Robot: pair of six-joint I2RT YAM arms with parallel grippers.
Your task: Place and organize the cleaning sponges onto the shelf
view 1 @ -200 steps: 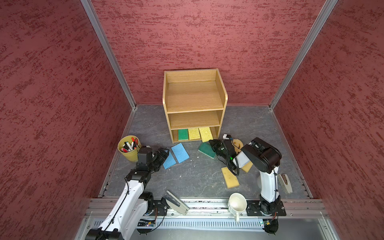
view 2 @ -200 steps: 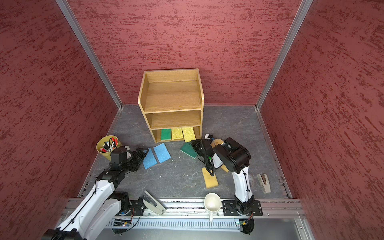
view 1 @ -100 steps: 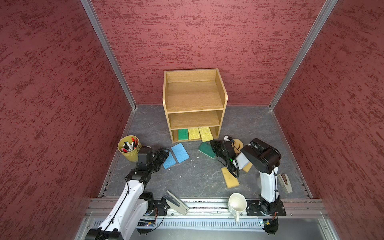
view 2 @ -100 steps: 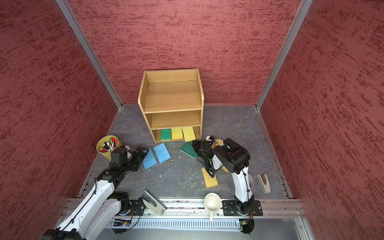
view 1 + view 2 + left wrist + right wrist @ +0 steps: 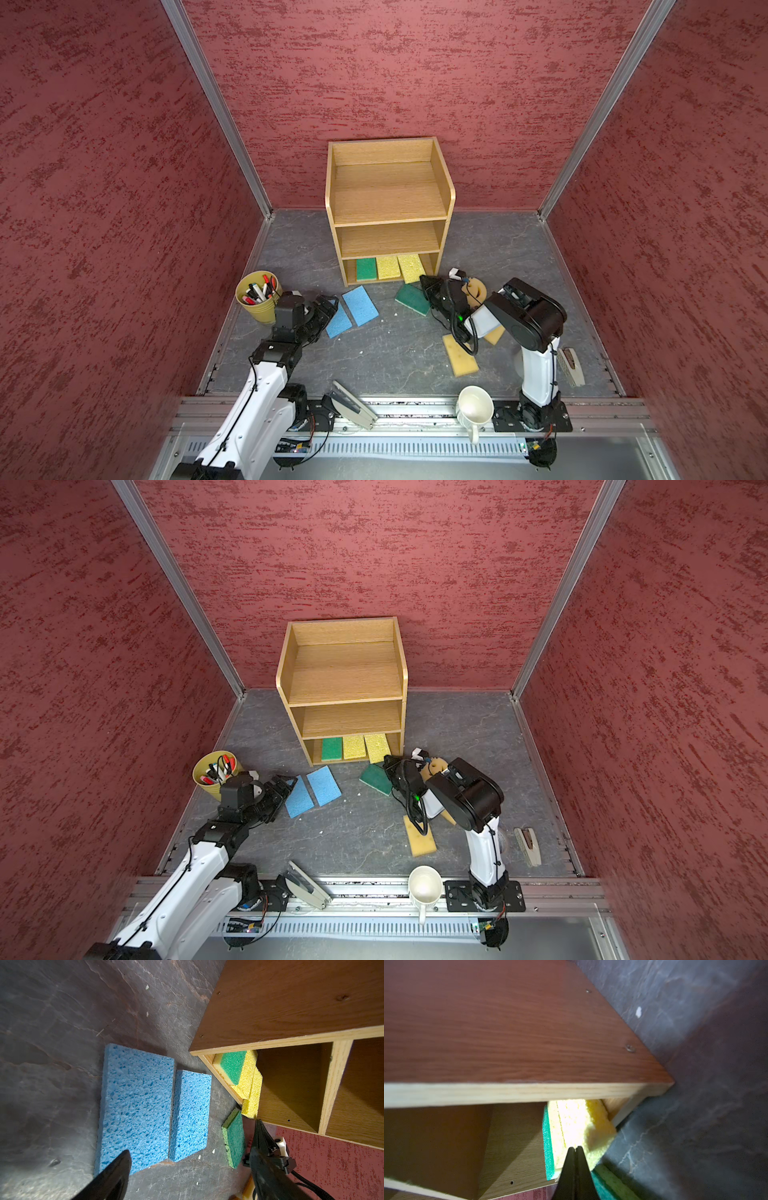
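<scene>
The wooden shelf (image 5: 388, 216) (image 5: 345, 696) holds a green sponge (image 5: 366, 269) and two yellow sponges (image 5: 387, 267) (image 5: 410, 267) on its bottom tier. Two blue sponges (image 5: 360, 305) (image 5: 337, 322) lie on the floor, and my open left gripper (image 5: 328, 307) (image 5: 191, 1138) hovers at their near end. My right gripper (image 5: 424, 279) (image 5: 575, 1149) is shut and empty. Its tip is at the jutting yellow sponge (image 5: 583, 1126), beside the loose dark green sponge (image 5: 411, 299). The round tan sponge (image 5: 478, 289) and two yellow sponges (image 5: 459, 360) (image 5: 494, 334) lie near the right arm.
A yellow pen cup (image 5: 257, 297) stands left of my left arm. A white mug (image 5: 475, 405) and a grey clip-like tool (image 5: 353, 402) sit at the front rail. Another tool (image 5: 571, 365) lies at the right. Red walls enclose the floor.
</scene>
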